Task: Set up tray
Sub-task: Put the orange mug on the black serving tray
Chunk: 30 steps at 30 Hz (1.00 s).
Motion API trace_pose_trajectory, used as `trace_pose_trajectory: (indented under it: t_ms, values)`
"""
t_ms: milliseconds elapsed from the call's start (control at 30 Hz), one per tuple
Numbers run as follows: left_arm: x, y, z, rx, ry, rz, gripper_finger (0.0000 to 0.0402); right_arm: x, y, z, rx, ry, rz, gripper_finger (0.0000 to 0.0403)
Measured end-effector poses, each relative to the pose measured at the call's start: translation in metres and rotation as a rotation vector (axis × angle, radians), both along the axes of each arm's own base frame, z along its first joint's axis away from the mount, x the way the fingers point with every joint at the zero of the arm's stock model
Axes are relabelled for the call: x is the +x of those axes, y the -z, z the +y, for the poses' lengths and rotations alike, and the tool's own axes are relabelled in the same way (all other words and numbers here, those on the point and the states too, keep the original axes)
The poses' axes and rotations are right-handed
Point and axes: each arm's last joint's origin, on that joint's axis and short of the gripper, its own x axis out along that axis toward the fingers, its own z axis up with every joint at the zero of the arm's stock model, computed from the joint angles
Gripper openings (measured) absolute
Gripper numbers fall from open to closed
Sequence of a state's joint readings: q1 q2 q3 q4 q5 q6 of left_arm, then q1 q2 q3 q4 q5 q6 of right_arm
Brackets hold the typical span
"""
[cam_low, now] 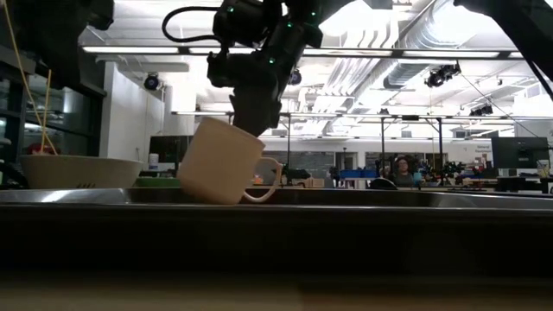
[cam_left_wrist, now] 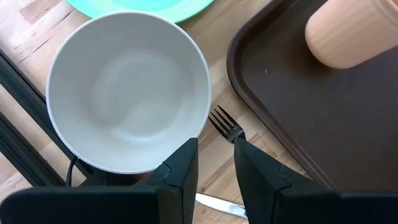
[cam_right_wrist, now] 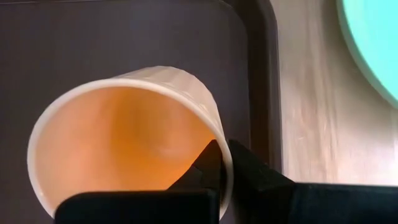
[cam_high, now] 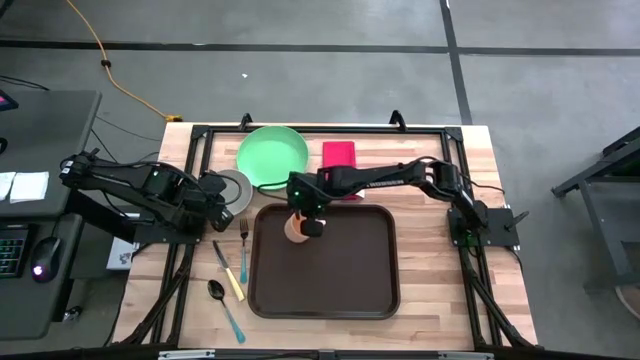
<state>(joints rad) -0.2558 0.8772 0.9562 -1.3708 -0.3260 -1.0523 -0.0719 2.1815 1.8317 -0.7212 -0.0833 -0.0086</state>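
Tray (cam_high: 330, 285) lying flat on the wooden table (cam_high: 440, 290), directly under the right gripper (cam_high: 305, 222), far-left corner beneath the fingertips. Right gripper clamped tight on the rim of a beige mug (cam_low: 223, 161), one finger inside the mouth, one outside the wall. Mug tipped over at a slant in the low view, handle low and pointing away from the grip, base edge down near the tray's rim. Seen past the right fingers: mug (cam_right_wrist: 124, 137) mouth wide open, orange-tinted interior, dark tray floor (cam_right_wrist: 93, 37) behind it.

Left gripper (cam_high: 212, 198) off to the side of the tray, hovering well above a white bowl (cam_left_wrist: 127, 90), fingers partly apart, nothing between them. Fork (cam_left_wrist: 227, 126) lying just beyond those fingertips, between bowl and tray edge (cam_left_wrist: 249, 93). Green plate (cam_high: 272, 155) past the bowl, touching neither gripper. Pink block (cam_high: 339, 154) beside the plate, behind the right arm. Knife (cam_high: 227, 270) and spoon (cam_high: 222, 303) on bare wood alongside the tray.
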Motion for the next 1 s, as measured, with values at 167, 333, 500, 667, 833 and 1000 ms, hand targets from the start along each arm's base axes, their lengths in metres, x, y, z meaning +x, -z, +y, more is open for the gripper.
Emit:
trace_pose_trajectory:
  t_ms: [167, 333, 500, 667, 833, 1000]
  values:
    - [0.0, 0.0, 0.0, 0.0, 0.0, 0.0, 0.0136, 0.0006, -0.0004, -0.0005, -0.004, 0.003, -0.008, 0.0]
    - [0.0, 0.0, 0.0001, 0.0, 0.0, 0.0, 0.0136, 0.0006, -0.0004, 0.0001, 0.004, -0.002, -0.008, 0.0001]
    - [0.0, -0.0001, 0.0, 0.0, 0.0, 0.0, 0.0136, 0.0006, -0.0004, -0.0002, 0.001, -0.001, -0.008, 0.0001]
    - [0.0001, -0.0001, 0.0, 0.0, 0.0, -0.001, 0.0136, 0.0007, -0.0004, -0.0002, 0.001, -0.001, -0.009, 0.0001]
    - [0.0012, -0.0004, -0.0003, -0.003, 0.0, -0.013, 0.0136, 0.0007, -0.0004, -0.0001, 0.002, -0.001, -0.009, 0.0001]
    - [0.0012, -0.0004, -0.0003, -0.003, 0.0, -0.013, 0.0136, 0.0009, -0.0005, -0.0001, 0.004, 0.002, -0.01, 0.0022]
